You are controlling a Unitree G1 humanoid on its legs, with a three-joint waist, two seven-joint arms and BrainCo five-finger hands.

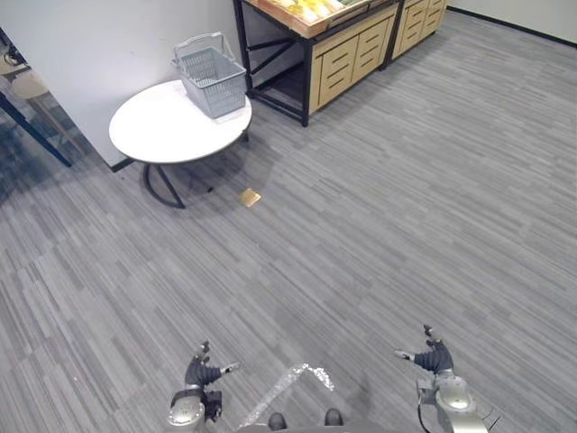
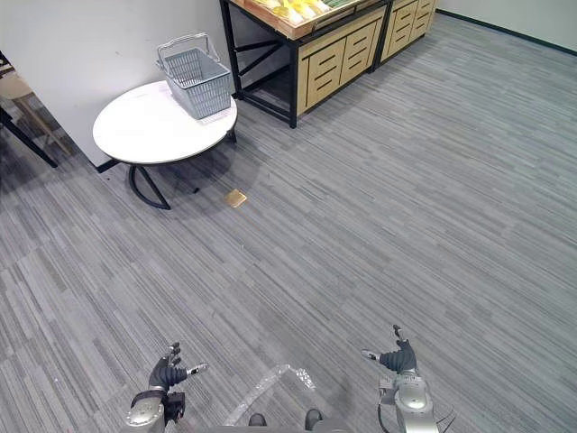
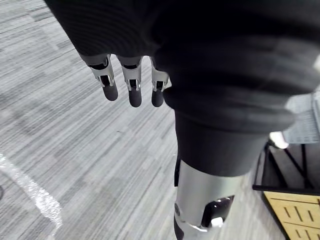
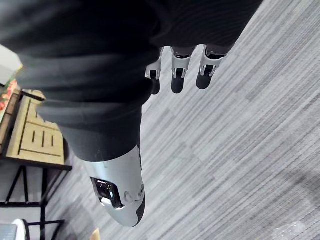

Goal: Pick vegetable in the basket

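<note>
- left hand (image 1: 200,372) and right hand (image 1: 435,359) hang low over the floor, fingers straight and relaxed, holding nothing; probably idle because the work is out of reach.
- basket (image 1: 213,81) stands upright on the round white table (image 1: 153,131), at the edge nearest the wooden stand (image 1: 335,54); likely for a short carry.
- yellow produce (image 1: 306,9) lies on the stand; kind unclear.

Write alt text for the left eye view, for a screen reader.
A grey basket sits near the edge of a round white table at upper left, beside a wooden produce stand. The robot's left hand and right hand hang open and empty over grey carpet at the bottom edge, far from the table.
</note>
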